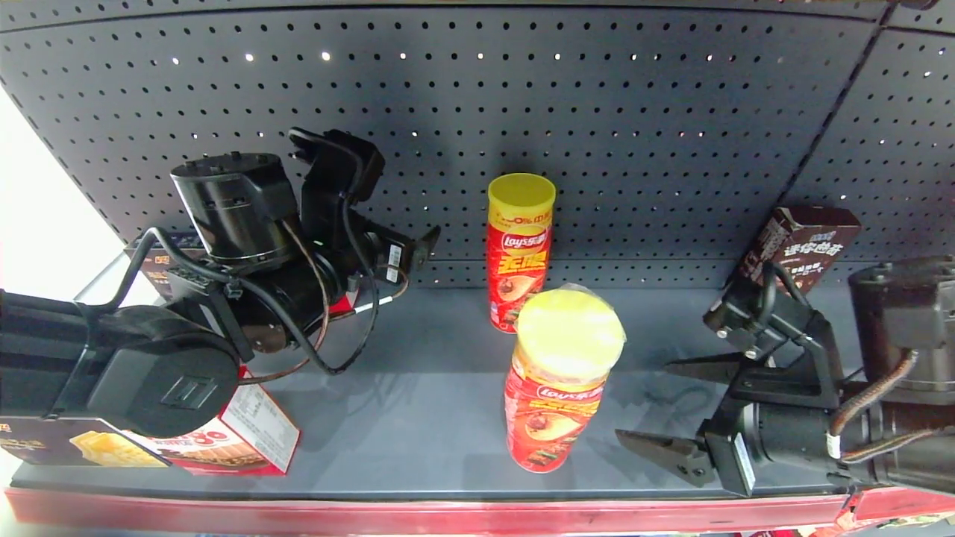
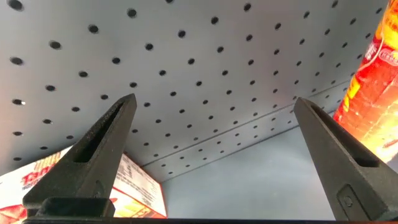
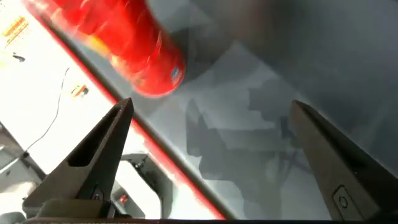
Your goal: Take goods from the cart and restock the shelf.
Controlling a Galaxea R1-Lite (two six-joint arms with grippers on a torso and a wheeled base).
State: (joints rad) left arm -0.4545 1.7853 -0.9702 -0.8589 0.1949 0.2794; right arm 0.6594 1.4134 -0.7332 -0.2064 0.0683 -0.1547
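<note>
Grey shelf (image 1: 418, 403) had front can (image 1: 563, 380) upright in line with rear can (image 1: 520, 253), likely for neat facing, just beside the wide-open, empty right gripper (image 1: 647, 403); left gripper (image 2: 214, 102) spread empty too.

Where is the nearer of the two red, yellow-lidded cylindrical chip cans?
In the head view, the nearer red chip can stands upright mid-shelf near the red front edge, just in front of the other can and left of the right gripper.
</note>
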